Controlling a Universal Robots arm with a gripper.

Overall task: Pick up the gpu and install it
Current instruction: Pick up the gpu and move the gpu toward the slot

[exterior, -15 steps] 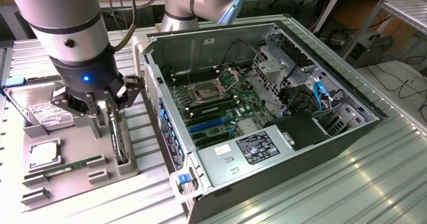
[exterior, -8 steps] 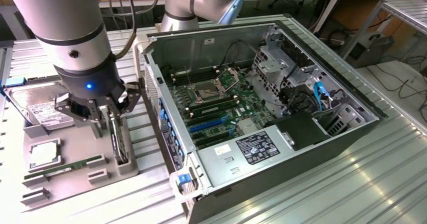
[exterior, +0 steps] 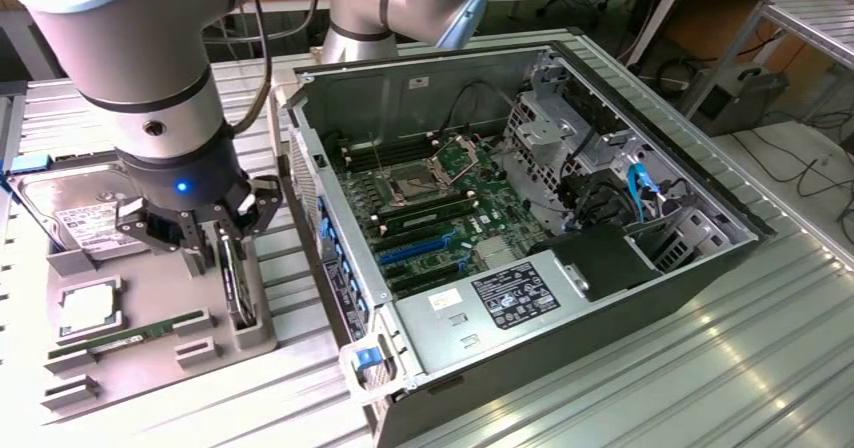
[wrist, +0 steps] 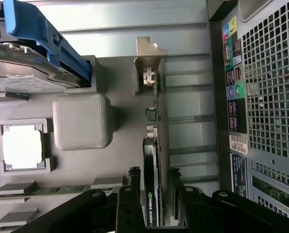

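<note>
The gpu (exterior: 239, 280) is a thin black card standing on edge in a slot of the grey holder tray (exterior: 150, 368), at the exterior view's left. In the wrist view the gpu (wrist: 152, 145) runs lengthwise, with its beige metal bracket (wrist: 147, 60) at the far end. My gripper (exterior: 216, 236) hangs just above the card. My gripper (wrist: 154, 174) is open and its black fingers (wrist: 133, 175) stand on either side of the card's top edge, with a small gap on each side. Nothing is held.
The open computer case (exterior: 694, 183) lies to the exterior view's right of the tray, its motherboard with blue slots (exterior: 416, 250) exposed. On the tray also rest a hard drive (exterior: 80, 218), a processor (exterior: 88, 308) and a green memory stick (exterior: 128, 336). The case's rear wall (wrist: 270, 82) stands close beside the card.
</note>
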